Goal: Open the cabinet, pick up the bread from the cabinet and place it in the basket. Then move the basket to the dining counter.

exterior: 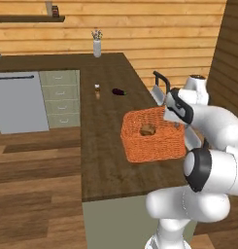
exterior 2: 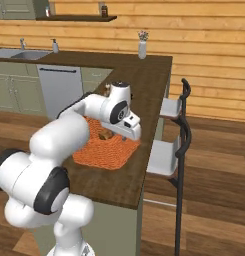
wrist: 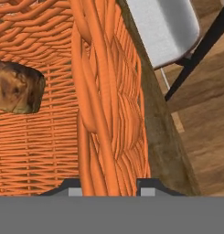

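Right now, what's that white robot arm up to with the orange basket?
The arm's gripper straddles one side wall of the orange woven basket, a finger on each side of it. The bread already lies inside. The basket sits on the dark wood dining counter, near the edge by the stools.

The gripper [wrist: 109,189] shows only its two tips, one on each side of the basket [wrist: 104,114] wall, so contact cannot be judged. The bread [wrist: 15,89], on the inner side of that wall, is cut by the hand view's left edge. In the right base view the arm hides the basket's far part.
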You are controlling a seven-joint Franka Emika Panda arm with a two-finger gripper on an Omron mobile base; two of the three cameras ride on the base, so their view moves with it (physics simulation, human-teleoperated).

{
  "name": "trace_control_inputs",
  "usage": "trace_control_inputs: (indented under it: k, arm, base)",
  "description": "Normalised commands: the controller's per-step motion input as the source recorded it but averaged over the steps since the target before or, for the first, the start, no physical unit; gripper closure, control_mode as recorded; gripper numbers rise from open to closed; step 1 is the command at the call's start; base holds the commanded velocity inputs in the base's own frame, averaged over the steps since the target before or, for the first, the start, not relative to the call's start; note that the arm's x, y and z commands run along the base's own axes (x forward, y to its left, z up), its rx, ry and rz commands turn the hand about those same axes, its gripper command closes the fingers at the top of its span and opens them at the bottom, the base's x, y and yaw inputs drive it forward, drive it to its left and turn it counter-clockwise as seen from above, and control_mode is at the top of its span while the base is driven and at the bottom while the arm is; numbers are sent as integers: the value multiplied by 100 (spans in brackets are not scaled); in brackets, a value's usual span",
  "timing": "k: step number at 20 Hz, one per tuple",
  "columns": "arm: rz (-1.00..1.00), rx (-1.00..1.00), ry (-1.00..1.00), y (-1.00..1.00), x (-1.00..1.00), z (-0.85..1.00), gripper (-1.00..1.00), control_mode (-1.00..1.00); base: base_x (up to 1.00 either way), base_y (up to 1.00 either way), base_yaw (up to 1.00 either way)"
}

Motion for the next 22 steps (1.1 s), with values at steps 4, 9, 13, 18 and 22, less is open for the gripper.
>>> trace_control_inputs:
  k: [4, 9, 13, 18, 22]
  arm:
    - [0, 10, 0, -25, 83, -37, 100, -100]
    - [0, 5, 0, -6, 78, -40, 100, -100]
    - [0, 0, 0, 0, 60, -38, 100, -100]
    - [0, 0, 0, 0, 32, -24, -100, -100]
    - [-6, -1, 0, 0, 6, 1, -100, -100]
  base:
    - [0, 0, 0]
    - [0, 0, 0]
    - [0, 0, 0]
    - [0, 0, 0]
    - [0, 0, 0]
